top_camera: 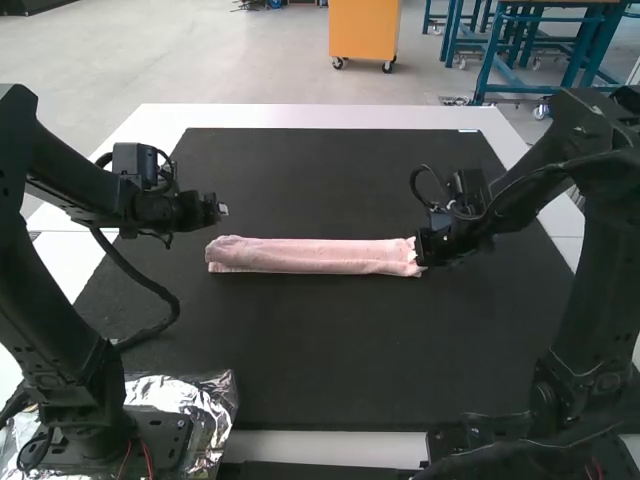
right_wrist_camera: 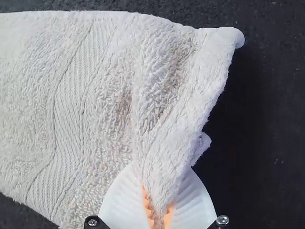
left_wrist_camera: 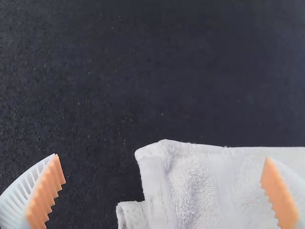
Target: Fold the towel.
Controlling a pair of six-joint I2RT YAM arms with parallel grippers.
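In the high view, your towel (top_camera: 310,255) lies folded into a long, narrow strip on the black mat (top_camera: 330,350) over the worktop (top_camera: 300,115). Your left claw (top_camera: 222,209) is near its left end, your right claw (top_camera: 421,250) at its right end, where the layers are hard to make out.

In the left wrist view, you have the left claw spread wide, a towel corner between its fingers (left_wrist_camera: 46,195).

In the right wrist view, your right claw (right_wrist_camera: 159,202) pinches gathered cloth at the towel's end.
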